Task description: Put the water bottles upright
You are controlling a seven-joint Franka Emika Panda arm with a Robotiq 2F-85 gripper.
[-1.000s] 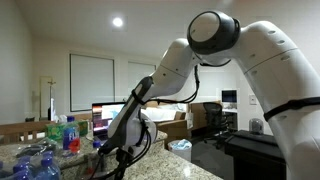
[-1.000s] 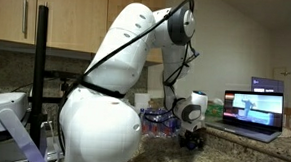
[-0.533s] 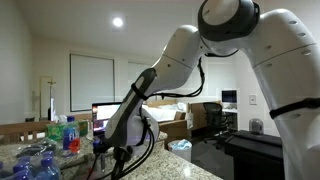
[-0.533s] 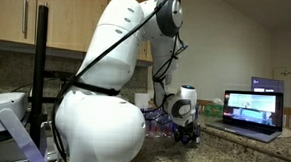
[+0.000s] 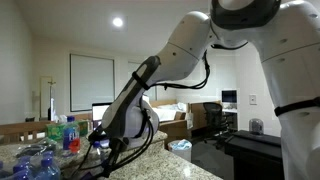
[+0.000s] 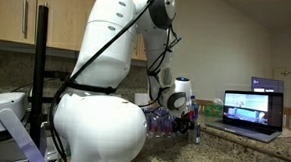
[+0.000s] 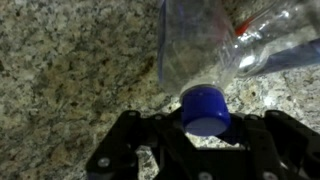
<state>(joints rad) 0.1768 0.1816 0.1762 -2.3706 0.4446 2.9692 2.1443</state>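
Water bottle with the blue cap fills the middle of the wrist view. Its clear body runs from the cap up to the top of the picture, over the speckled granite worktop. I honestly can't tell if it's lying flat or partly lifted. A second bottle with a bit of red on it crosses right beside it, and they look like they're touching.

The pincer has its fingers together, and the blue cap sits right at the tips and hides them. So I can't say whether the cap is actually pinched or just sitting against them.

In an exterior view the pincer hangs low over the worktop, just beside a group of bottles near the back edge by the wall. An open laptop stands on the raised ledge at the right. In the exterior view from the opposite side, the same clear bottles stand packed together on the worktop, close to the pincer.
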